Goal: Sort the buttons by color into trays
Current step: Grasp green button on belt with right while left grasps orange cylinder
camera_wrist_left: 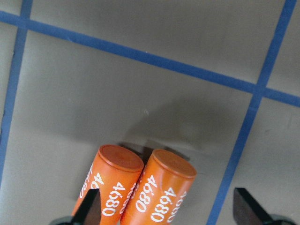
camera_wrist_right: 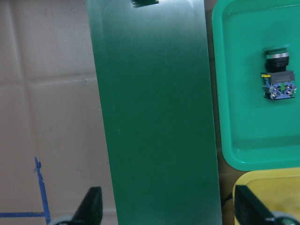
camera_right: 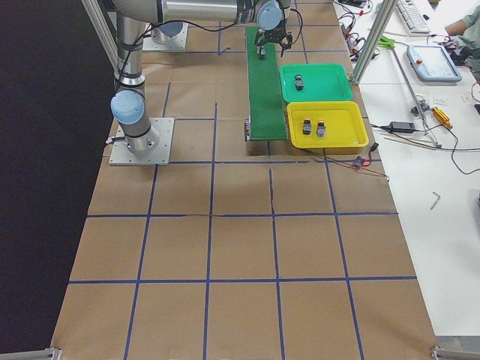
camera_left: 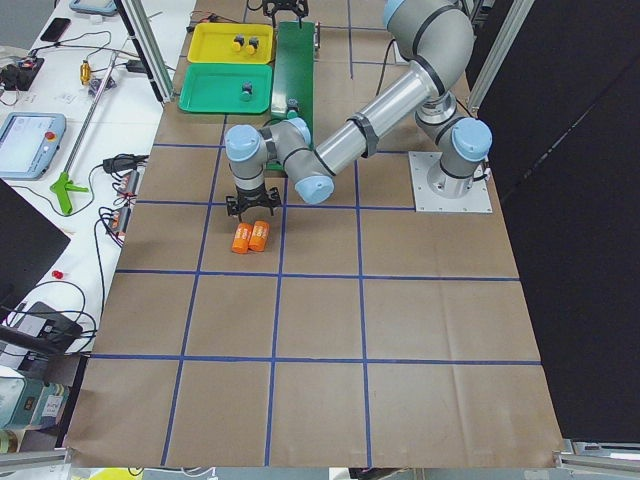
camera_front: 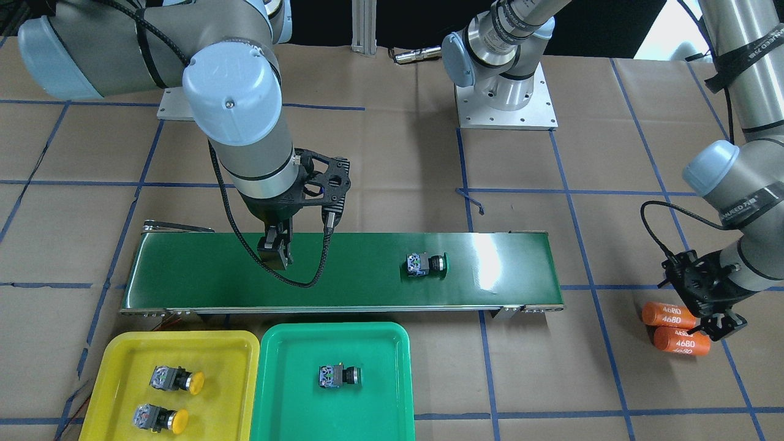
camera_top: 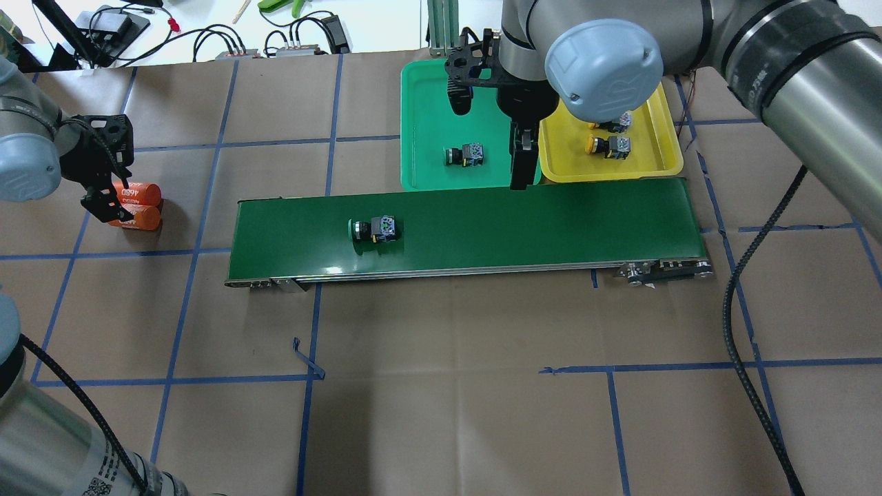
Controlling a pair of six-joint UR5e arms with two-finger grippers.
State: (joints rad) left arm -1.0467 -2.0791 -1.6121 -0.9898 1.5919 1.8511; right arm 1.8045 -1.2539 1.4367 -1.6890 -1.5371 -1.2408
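- A long dark-green conveyor belt (camera_front: 343, 269) runs across the middle of the front-facing view, with a bright glare patch near its right end.
- Two orange cylinders (camera_front: 667, 315) printed "4680" lie side by side, touching, at that view's right edge, well apart from the belt.
- Brown paper (camera_top: 448, 427) covers the table, ruled into squares by blue tape lines (camera_wrist_left: 140, 56).
- A loose strip of blue tape (camera_top: 308, 362) lies left of centre, low in the overhead view.
- A screen device (camera_left: 28, 140) rests on the white bench at the left edge of the exterior left view, with a green tool (camera_left: 68, 190) below it.
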